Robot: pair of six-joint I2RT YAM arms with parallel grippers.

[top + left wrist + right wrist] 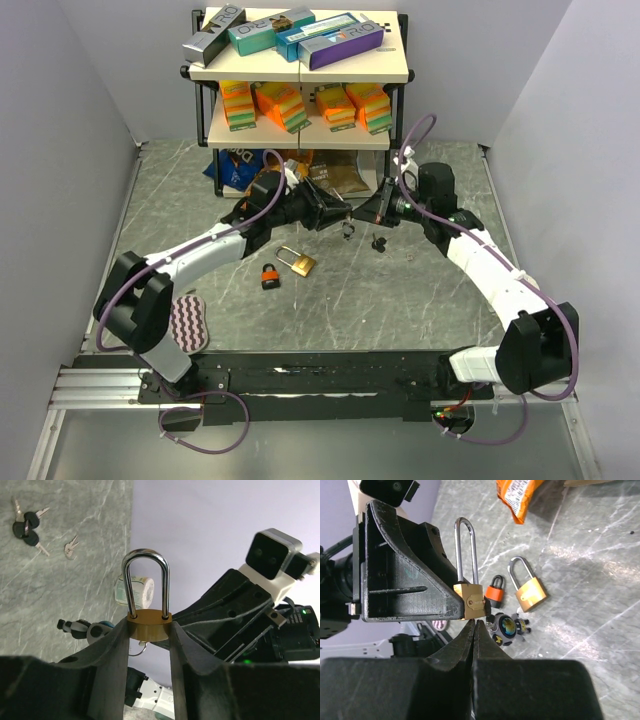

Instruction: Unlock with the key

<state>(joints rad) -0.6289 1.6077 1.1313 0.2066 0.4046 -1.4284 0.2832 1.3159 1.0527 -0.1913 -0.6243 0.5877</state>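
My left gripper (335, 212) is shut on the body of a brass padlock with a long steel shackle (148, 624) and holds it above the table, shackle closed. The same padlock shows in the right wrist view (470, 601), its front face facing the camera. My right gripper (474, 622) has its jaws pressed together, with the tips right at the padlock's lower edge. A black-headed key (487, 607) sits beside the lock body, and its ring of round grey charms (506, 628) hangs below. The key blade itself is hidden.
A second brass padlock (298, 262) and a small orange-and-black padlock (270, 276) lie on the table below the grippers. Loose keys (27, 527) lie on the marble. A shelf (300, 72) with boxes and snack bags (245, 168) stands behind. A striped pad (187, 322) lies at the near left.
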